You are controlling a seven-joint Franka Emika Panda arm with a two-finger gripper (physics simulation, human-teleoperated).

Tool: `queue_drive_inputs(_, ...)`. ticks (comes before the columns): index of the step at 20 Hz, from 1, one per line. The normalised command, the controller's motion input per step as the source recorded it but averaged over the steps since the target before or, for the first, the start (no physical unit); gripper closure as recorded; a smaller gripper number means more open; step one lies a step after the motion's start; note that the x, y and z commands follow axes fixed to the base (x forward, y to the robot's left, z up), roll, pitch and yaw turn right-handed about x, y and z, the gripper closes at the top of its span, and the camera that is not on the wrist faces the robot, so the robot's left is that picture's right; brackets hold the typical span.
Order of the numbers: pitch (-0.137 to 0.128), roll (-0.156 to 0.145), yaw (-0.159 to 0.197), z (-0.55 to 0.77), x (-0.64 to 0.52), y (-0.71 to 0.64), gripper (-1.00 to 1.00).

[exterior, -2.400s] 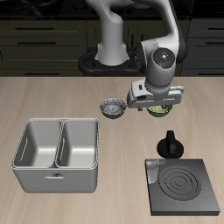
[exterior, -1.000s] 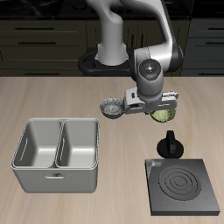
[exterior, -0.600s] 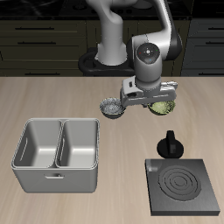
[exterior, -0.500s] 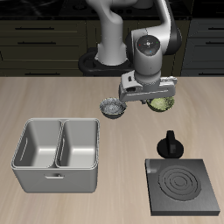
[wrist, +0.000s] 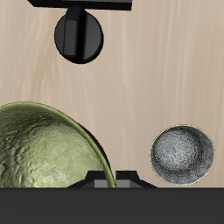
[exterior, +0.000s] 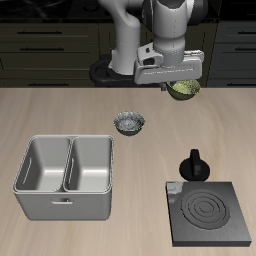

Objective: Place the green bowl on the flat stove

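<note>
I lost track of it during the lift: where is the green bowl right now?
In the exterior view the green bowl hangs from the gripper, off the table, above its back part, farther back than the grey bowl.

The small round olive yellow-green bowl [wrist: 39, 149] has a mottled, faceted inside. The small grey-silver bowl [wrist: 182, 154] is speckled, with a pale rim. The flat square stove [exterior: 208, 212] is dark grey with darker concentric rings; the round control knob is black.

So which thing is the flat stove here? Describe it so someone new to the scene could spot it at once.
Look along the table's front edge, at the corner away from the double-basin metal tray. The flat stove lies there, just in front of the small black control knob. It is the only flat dark square slab, marked with concentric burner rings.
</note>
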Motion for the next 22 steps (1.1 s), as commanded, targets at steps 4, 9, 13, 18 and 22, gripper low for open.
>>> queue_drive_inputs(4,-0.010,-0.025,0.006,0.10,0.21,-0.09,1.00)
queue_drive_inputs(9,0.002,-0.032,0.030,0.09,0.34,-0.08,1.00)
queue_drive_inputs(13,-0.032,-0.033,0.049,0.19,0.37,-0.02,1.00)
queue_drive_inputs(18,0.035,-0.018,0.007,0.03,0.47,-0.04,1.00)
queue_drive_inputs(22,-0.014,0.012,0.032,0.09,0.32,0.03,1.00)
